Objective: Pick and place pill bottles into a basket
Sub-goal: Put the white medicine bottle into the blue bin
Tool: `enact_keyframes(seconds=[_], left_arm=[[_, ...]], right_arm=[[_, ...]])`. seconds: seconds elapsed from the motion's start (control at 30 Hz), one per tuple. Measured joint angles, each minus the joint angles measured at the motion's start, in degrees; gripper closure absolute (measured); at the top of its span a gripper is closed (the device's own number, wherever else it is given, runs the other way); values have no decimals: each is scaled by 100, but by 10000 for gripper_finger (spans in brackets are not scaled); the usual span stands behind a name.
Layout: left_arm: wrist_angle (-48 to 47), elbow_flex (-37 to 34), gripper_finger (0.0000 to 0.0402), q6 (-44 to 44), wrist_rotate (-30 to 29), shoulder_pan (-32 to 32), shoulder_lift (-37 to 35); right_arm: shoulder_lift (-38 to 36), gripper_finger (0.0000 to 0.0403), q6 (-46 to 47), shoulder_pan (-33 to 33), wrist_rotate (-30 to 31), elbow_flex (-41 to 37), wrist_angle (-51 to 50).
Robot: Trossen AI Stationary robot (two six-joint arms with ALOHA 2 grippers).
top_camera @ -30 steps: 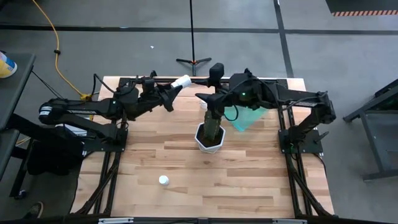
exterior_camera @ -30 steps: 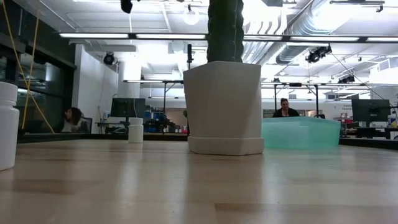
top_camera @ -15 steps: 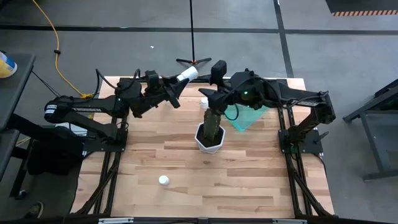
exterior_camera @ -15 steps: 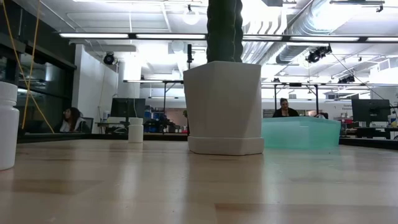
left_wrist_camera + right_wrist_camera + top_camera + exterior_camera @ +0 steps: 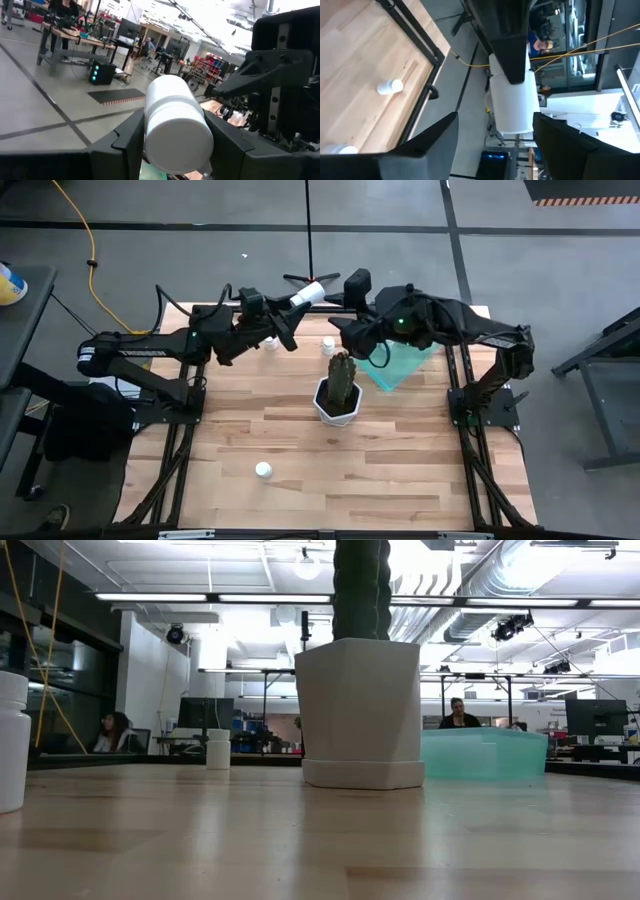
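Note:
My left gripper (image 5: 297,302) is shut on a white pill bottle (image 5: 311,292), held high over the table's far edge; the bottle also shows in the left wrist view (image 5: 175,125). My right gripper (image 5: 340,332) is open and faces it over the cactus. In the right wrist view the bottle (image 5: 514,100) shows ahead, between my right gripper's (image 5: 495,145) spread fingers. I see no touch. Three more bottles stand on their bases on the table, one near the front (image 5: 263,470), one under the left arm (image 5: 270,342), one behind the cactus (image 5: 327,345). The teal basket (image 5: 398,368) lies at the far right. My left gripper pinches the bottle's round sides (image 5: 146,131) between its two fingers. The fingers slant up toward the table's far right. The bottle lies along them and sticks out past their tips. It is tilted and lifted clear of the table.
A white faceted pot with a green cactus (image 5: 337,395) stands mid-table, just left of the basket, and fills the middle of the low view (image 5: 360,710). The low view also shows the basket (image 5: 485,753) and two bottles (image 5: 12,740) (image 5: 218,748). People sit in the room behind.
My left gripper has carried the bottle up and toward the table's far right, closer to the right gripper, still shut on it. My right gripper has shifted a little toward the far edge, off the cactus top.

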Motion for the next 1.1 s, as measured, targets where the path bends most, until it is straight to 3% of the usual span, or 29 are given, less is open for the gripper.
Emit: enact_keyframes(seconds=[0.27, 0.53, 1.1], left_arm=[[42, 0, 197, -26, -52, 0, 54], [50, -2, 197, -157, -43, 1, 162], [606, -3, 197, -312, -114, 4, 336]], right_arm=[[143, 124, -463, -44, -18, 0, 386], [317, 127, -692, -274, 108, 0, 682], [372, 135, -768, -466, -254, 0, 934]])
